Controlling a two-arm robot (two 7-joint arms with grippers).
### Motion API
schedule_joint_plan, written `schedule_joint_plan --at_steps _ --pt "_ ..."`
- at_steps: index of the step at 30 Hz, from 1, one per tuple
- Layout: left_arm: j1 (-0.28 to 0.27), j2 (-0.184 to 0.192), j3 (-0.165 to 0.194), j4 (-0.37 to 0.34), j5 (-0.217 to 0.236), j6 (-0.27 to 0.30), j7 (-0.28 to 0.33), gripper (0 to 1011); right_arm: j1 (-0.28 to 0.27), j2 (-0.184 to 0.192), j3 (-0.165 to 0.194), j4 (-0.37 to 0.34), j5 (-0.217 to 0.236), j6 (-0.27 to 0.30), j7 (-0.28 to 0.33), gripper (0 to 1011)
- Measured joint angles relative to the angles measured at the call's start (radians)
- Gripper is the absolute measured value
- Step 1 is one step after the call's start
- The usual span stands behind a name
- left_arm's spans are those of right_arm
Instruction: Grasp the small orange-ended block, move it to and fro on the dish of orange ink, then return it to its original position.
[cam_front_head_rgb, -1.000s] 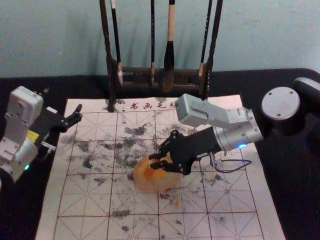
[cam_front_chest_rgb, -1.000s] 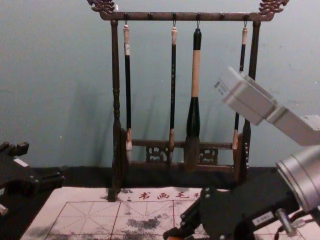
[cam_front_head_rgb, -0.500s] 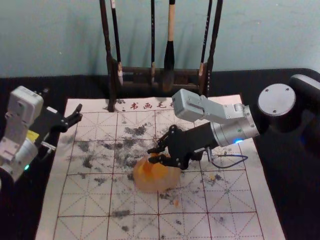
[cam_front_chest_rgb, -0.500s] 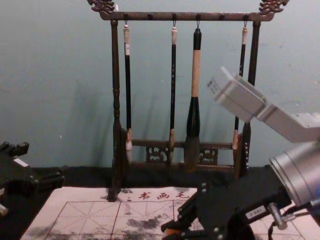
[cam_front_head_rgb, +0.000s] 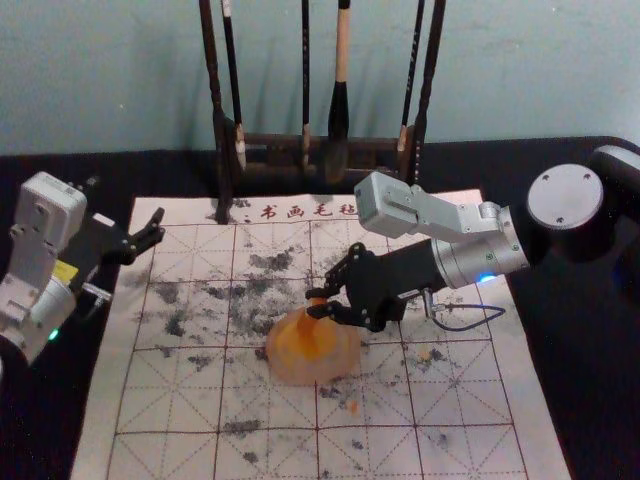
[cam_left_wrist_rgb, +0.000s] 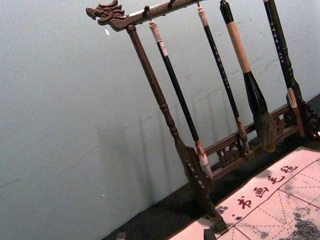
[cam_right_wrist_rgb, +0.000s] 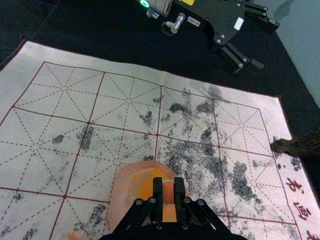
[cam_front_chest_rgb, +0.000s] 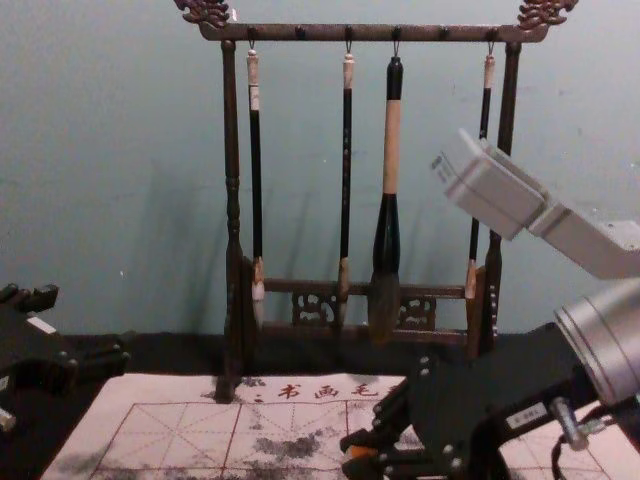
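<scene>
In the head view my right gripper (cam_front_head_rgb: 318, 303) is over the back part of the ink dish (cam_front_head_rgb: 290, 368), a pale round dish with orange ink. Its fingers are shut on the small orange block (cam_front_head_rgb: 307, 320). The right wrist view has the right gripper (cam_right_wrist_rgb: 168, 195) with the block (cam_right_wrist_rgb: 168, 192) pinched between its two fingers, in front of the dish (cam_right_wrist_rgb: 121, 190). A bit of the block (cam_front_chest_rgb: 362, 453) shows orange at the right gripper (cam_front_chest_rgb: 347, 456) in the chest view. My left gripper (cam_front_head_rgb: 158, 228) is parked open at the mat's left edge.
A gridded writing mat (cam_front_head_rgb: 170, 400) with grey and black smudges lies on the black-covered table (cam_front_head_rgb: 50, 400). Behind it stands a dark wooden rack (cam_front_chest_rgb: 232, 200) with hanging brushes (cam_front_chest_rgb: 391, 150). Small orange stains mark the mat right of the dish.
The right gripper, holding the block, first shifted slightly left and back, then moved right and farther back over the dish. The left arm has stayed still.
</scene>
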Motion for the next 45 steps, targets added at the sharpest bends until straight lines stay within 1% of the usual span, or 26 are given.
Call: schedule_joint_plan --at_steps 16,22,31,40,45 --pt "0.0 0.0 0.0 0.0 0.0 0.0 0.0 1001 -0.014 0.03 0.015 -0.024 -0.006 0.005 -0.007 132" --pt "0.0 0.0 0.0 0.0 0.0 0.0 0.0 1001 -0.026 0.054 0.023 -0.051 -0.005 0.007 -0.008 132" --pt "0.0 0.0 0.0 0.0 0.0 0.0 0.0 1001 -0.042 0.075 0.022 -0.081 -0.002 0.008 0.001 132" --pt "0.0 0.0 0.0 0.0 0.0 0.0 0.0 1001 -0.05 0.08 0.015 -0.103 0.002 0.008 0.014 132" --pt "0.0 0.0 0.0 0.0 0.0 0.0 0.0 1001 -0.05 0.073 0.008 -0.107 0.006 0.005 0.022 132"
